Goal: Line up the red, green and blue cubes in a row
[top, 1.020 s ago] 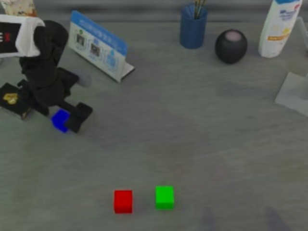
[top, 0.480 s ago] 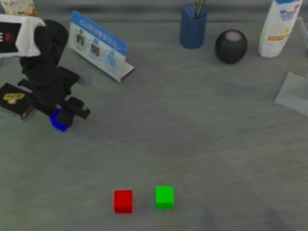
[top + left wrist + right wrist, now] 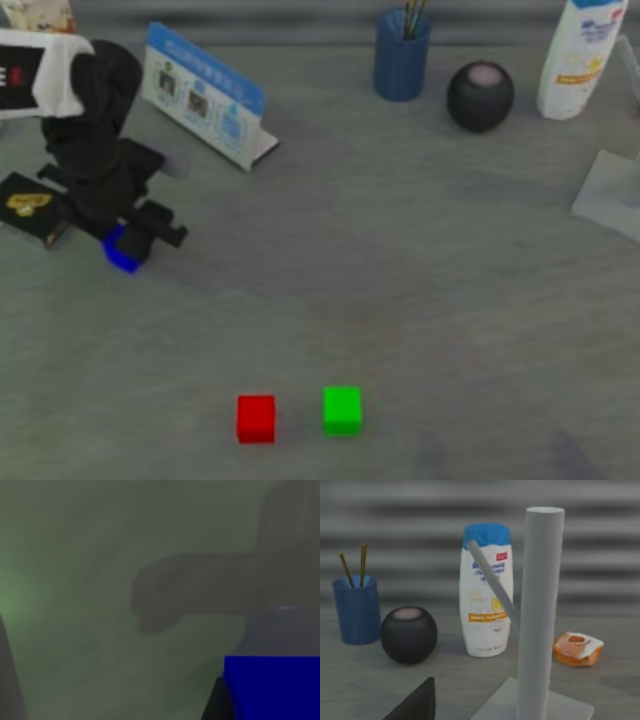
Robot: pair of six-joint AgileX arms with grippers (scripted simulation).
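Your left gripper [image 3: 128, 243] is at the table's left side, fingers closed in around the blue cube [image 3: 120, 252]; the cube sits between them, mostly hidden from above. In the left wrist view the blue cube [image 3: 272, 687] fills the corner right at the fingers. Red cube [image 3: 256, 418] and green cube [image 3: 342, 410] sit side by side near the front edge, a small gap apart, well away from the blue one. Your right gripper isn't visible from above, so its opening can't be told.
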